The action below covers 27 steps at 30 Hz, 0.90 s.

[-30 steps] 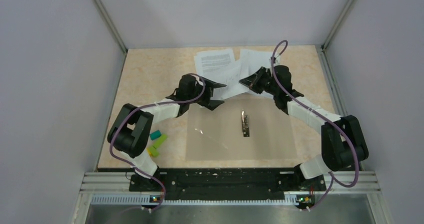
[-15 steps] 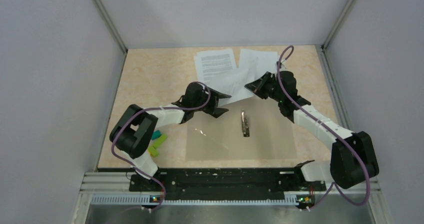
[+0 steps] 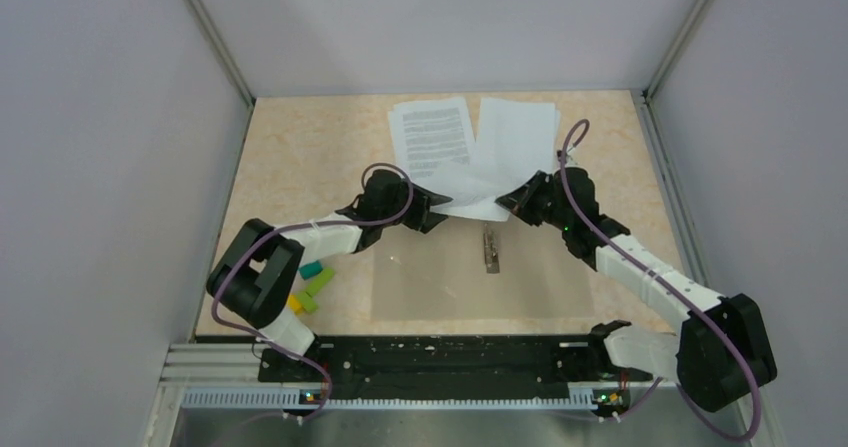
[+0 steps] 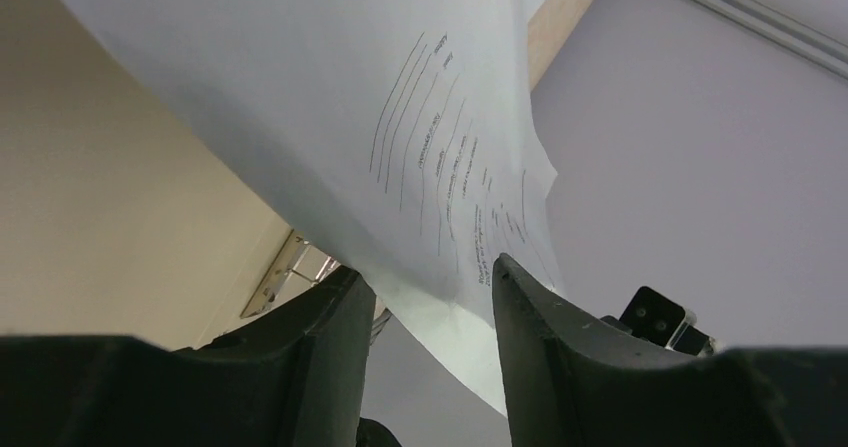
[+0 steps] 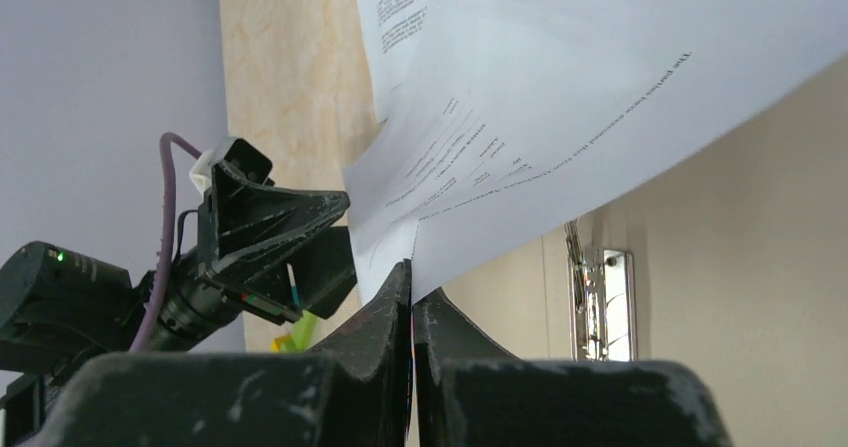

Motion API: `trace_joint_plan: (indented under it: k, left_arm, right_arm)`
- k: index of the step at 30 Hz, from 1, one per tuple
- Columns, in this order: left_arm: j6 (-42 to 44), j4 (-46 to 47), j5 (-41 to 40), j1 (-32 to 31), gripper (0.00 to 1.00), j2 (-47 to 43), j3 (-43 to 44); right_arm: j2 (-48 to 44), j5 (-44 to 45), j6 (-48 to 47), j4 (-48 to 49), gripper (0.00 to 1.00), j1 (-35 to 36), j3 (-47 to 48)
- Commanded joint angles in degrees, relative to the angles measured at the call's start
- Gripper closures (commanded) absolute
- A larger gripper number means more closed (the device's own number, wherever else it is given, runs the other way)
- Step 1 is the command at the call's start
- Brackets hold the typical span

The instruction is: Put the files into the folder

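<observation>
The tan folder point(image 3: 440, 277) lies open on the table, its metal clip point(image 3: 490, 247) at the spine. Two of the files point(image 3: 432, 132) lie flat at the back. A third sheet point(image 3: 470, 192) hangs over the folder's far edge between both grippers. My right gripper point(image 3: 512, 204) is shut on that sheet's edge; the right wrist view shows the gripper point(image 5: 412, 267) pinching the paper point(image 5: 600, 87). My left gripper point(image 3: 430, 205) is at the sheet's left corner. In the left wrist view the gripper point(image 4: 428, 267) has its jaws apart, and the sheet point(image 4: 330, 97) runs between them unpinched.
Several small coloured blocks point(image 3: 312, 285) lie left of the folder beside the left arm. Grey walls enclose the table on three sides. The clip point(image 5: 600, 297) stands just in front of the held sheet.
Both grippers have come nearer and lower, bringing the sheet down from the back pile to the folder's far edge. The left jaws have narrowed around the sheet's corner.
</observation>
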Motion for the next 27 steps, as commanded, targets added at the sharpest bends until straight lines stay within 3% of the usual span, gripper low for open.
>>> trace_joint_plan:
  k: [1, 16, 18, 20, 21, 23, 25, 27]
  left_arm:
    - [3.7, -1.7, -2.8, -0.7, 0.51, -3.4, -1.2]
    - [9.8, -9.0, -3.7, -1.4, 0.76, -4.7, -1.9]
    - [11.5, -11.3, -3.3, -1.3, 0.82, -4.4, -1.3]
    - [13.2, -13.6, -3.2, -1.4, 0.98, -4.7, -1.1]
    - [14.2, -15.0, -3.1, -1.3, 1.0, -4.8, -0.8]
    - [18.2, -19.4, -2.9, -1.3, 1.0, -5.0, 0.1]
    - [24.4, -25.0, -2.8, -1.0, 1.0, -4.0, 2.4]
    - [31.5, -30.8, -3.7, -0.7, 1.0, -3.2, 5.1]
  right_arm:
    - [-3.9, 2.0, 0.5, -2.2, 1.0, 2.4, -2.3]
    - [-6.5, 1.8, 3.1, -3.3, 1.0, 6.5, -9.2]
    - [-6.6, 1.5, 3.3, -3.4, 1.0, 7.5, -9.8]
    - [-7.0, 1.1, 3.2, -3.8, 1.0, 8.1, -10.3]
    - [-7.2, 0.7, 2.9, -4.1, 1.0, 8.2, -10.4]
    - [-7.8, -0.6, 1.6, -5.3, 0.85, 8.2, -10.2]
    - [-9.0, -2.2, -0.6, -7.2, 0.55, 8.2, -9.6]
    - [-10.4, -3.3, -3.3, -9.9, 0.34, 8.2, -8.4]
